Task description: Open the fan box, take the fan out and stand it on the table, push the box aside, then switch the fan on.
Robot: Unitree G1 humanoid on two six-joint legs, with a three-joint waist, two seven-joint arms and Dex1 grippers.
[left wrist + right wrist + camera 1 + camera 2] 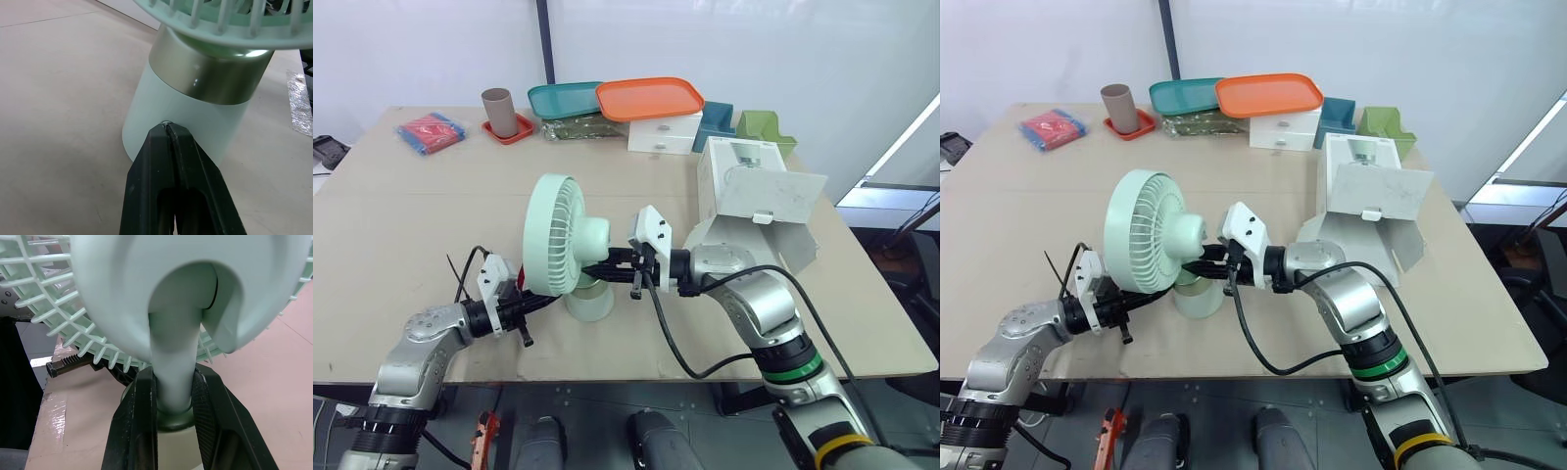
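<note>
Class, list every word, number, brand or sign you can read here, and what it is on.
No text is readable anywhere.
The fan box has print on its top face, too small to read.
The fan shows no lettering.

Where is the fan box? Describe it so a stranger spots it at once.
On the table, right side, in front of the green organiser, stands the fan box: a white carton with its flap hanging open. The other white thing, a small drawer unit, is shut and carries an orange tray.

No text can be read anywhere, even on the fan box (759,191).
</note>
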